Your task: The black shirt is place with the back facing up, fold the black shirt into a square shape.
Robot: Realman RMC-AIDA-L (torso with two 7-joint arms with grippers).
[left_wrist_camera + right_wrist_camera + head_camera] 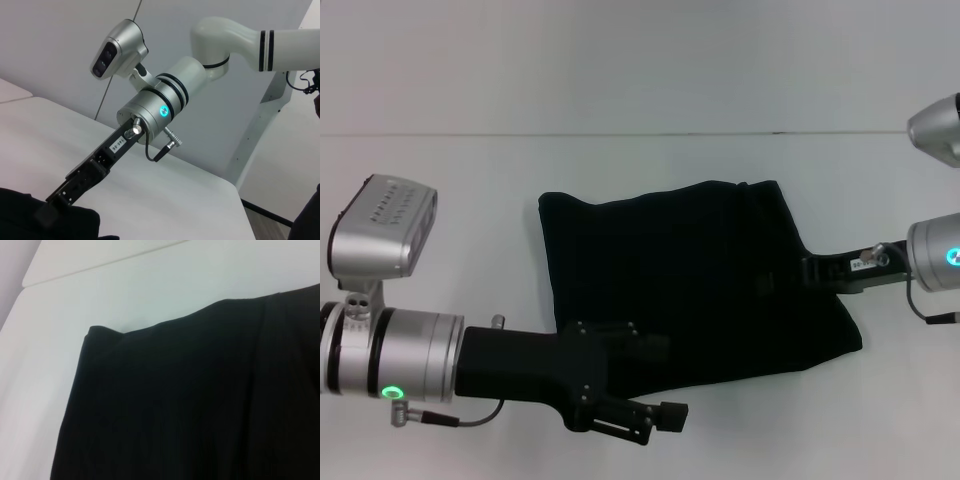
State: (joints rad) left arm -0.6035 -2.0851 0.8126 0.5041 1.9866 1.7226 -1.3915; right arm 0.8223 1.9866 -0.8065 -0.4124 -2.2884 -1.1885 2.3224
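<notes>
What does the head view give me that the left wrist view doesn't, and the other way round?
Only the head view shows the whole black shirt lying folded on the white table, and the left gripper at its near edge. Only the left wrist view shows the right arm's white upper links and the floor beyond the table. Both show the right gripper at the shirt's edge, the shirt and the table.
</notes>
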